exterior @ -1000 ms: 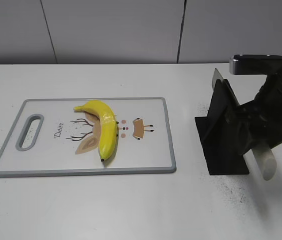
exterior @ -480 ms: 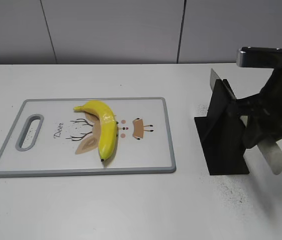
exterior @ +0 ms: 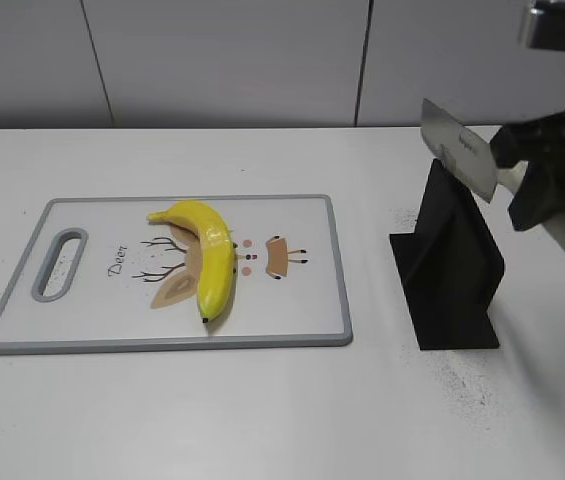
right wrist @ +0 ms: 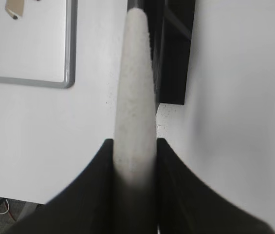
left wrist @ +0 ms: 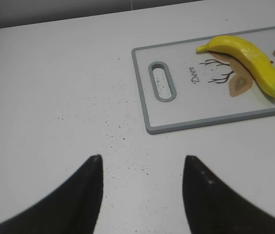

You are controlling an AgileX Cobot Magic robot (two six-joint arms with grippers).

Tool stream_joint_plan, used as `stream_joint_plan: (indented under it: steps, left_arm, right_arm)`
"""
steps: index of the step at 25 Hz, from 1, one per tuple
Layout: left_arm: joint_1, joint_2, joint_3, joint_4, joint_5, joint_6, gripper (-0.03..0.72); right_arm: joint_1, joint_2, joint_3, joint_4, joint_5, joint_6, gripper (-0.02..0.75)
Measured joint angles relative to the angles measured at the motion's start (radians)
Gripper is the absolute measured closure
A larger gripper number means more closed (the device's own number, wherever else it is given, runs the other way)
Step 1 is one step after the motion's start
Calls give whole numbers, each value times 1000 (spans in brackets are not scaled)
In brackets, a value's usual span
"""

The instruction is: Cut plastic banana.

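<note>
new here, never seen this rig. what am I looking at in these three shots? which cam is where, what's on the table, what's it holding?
It is a two-armed table robot; each arm ends in a claw with a camera on its wrist.

The exterior view looks down across the white table. A yellow plastic banana lies on a grey-rimmed cutting board. To the right stands a black knife stand.

The right wrist view looks along the right claw, which is shut on the pale handle of a knife, lifted part way out of the stand.

The left wrist view shows the left claw open and empty above bare table, the board ahead of it.
</note>
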Motion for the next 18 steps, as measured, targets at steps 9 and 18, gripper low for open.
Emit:
stream_joint_plan:
  steps: [9,18]
  left_arm:
    - [0,8,0,2,-2,0,197]
    - [0,151,-73,-3,-62,51,124]
  right_arm:
    - [1,-36,-107,-13,26,-2,572]
    - [1,-36,-223,-15,6,-211,572]
